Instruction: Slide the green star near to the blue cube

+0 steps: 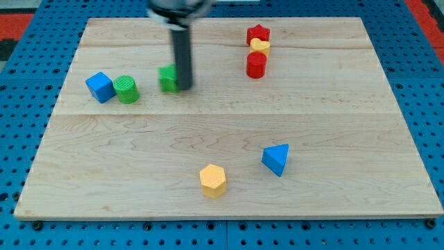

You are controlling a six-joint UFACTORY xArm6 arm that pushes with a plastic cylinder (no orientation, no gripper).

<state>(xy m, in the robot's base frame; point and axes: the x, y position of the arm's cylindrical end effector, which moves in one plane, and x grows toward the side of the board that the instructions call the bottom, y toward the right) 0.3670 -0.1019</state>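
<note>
The green star (168,78) lies at the upper left of the wooden board, partly hidden by my rod. My tip (186,87) touches the star's right side. The blue cube (100,87) sits further to the view's left, near the board's left edge. A green cylinder (127,89) stands between the star and the blue cube, right next to the cube.
A red star (258,33), a yellow block (260,46) and a red cylinder (256,64) stand in a column at the upper right. A blue triangular block (276,159) and a yellow hexagonal block (213,180) lie near the view's bottom.
</note>
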